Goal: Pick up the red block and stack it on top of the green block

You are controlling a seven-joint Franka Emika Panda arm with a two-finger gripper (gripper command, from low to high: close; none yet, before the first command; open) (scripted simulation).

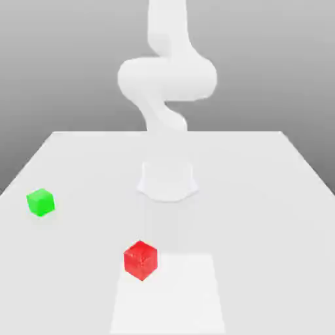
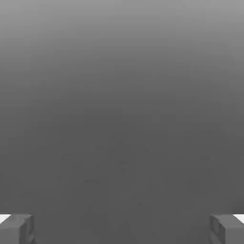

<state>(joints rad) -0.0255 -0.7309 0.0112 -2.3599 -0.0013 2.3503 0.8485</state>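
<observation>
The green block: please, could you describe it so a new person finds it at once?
In the exterior view, find the pale table. Near its edge on the exterior view's left sits a small cube. It is bright green, whereas its neighbour is red.

Pale tabletop [image 1: 262,229] with a brighter patch [image 1: 171,301].

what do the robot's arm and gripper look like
The arm is smooth, glossy white, with rounded, tube-like segments and bulging joints; no cables or markings can be made out. The gripper has two blocky dark grey fingers.
</observation>
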